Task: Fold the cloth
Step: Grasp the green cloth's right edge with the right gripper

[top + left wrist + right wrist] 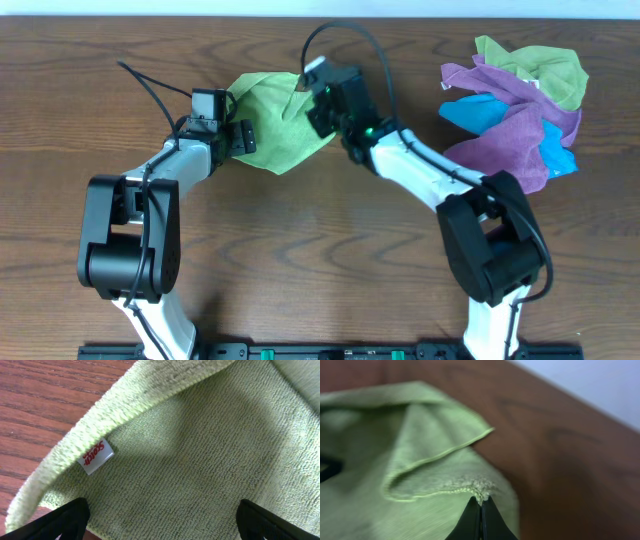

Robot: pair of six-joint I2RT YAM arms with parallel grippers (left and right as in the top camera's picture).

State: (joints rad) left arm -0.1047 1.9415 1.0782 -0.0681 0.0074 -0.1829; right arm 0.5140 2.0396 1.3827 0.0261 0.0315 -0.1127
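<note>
The right claw (481,504) pinches the green cloth (278,130) at its right edge; the cloth stretches leftward beneath the left claw (161,519), which hangs spread wide.

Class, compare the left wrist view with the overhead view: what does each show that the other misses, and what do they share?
Only the left wrist view shows the small white label with red lettering at the hem of the green cloth, the cloth's weave, and the left gripper with its fingers spread wide over it. Only the overhead view shows both arms, the right gripper at the cloth's right side, and the pile of purple, blue and green cloths further right. Both show the green cloth lying on the wooden table.
</note>
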